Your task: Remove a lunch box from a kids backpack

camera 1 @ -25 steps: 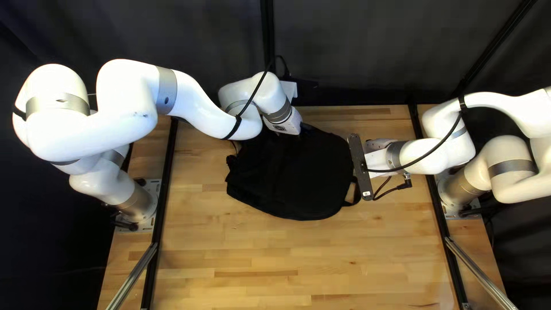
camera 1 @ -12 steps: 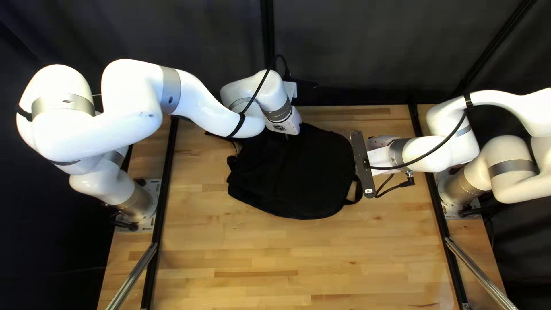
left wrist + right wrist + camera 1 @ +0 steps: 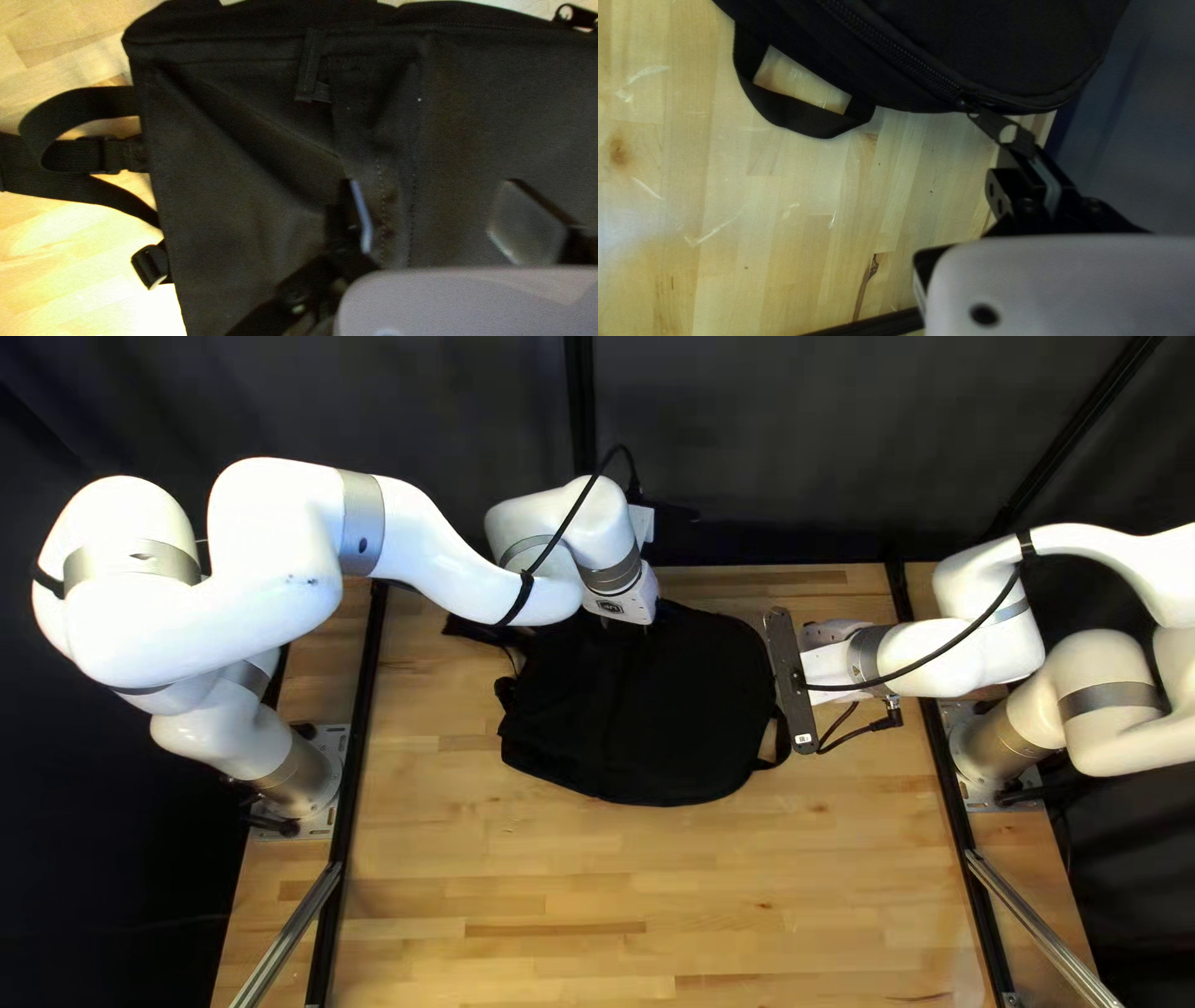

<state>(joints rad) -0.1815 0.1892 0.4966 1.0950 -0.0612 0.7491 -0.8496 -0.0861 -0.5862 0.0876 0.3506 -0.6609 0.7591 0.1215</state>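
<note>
1. On the bench [image 3: 573, 884], the backpack [image 3: 660, 734] lies flat; it could slide or twist if the zip binds, since nothing visible anchors its near side. The lunch box is out of sight, presumably inside, so a blind reach could miss it.
2. The carry loop [image 3: 791, 114] sticks out just beside the zip; a low sweep by the right arm could hook it and drag the whole bag.
3. The right gripper [image 3: 1034, 154] has its fingers clamped on the zipper pull [image 3: 1002, 127]. Only that small tab is held, so a sideways tug could slip it free or jam the slider [image 3: 966, 101] in slack cloth.
4. Farther over, the left gripper [image 3: 433, 199] has its fingers apart above the backpack's fabric, not clamped on it. If they are meant to brace the bag, light contact may let it creep; closing there could pinch the raised seam [image 3: 380, 180] and pucker the zip's path.
</note>
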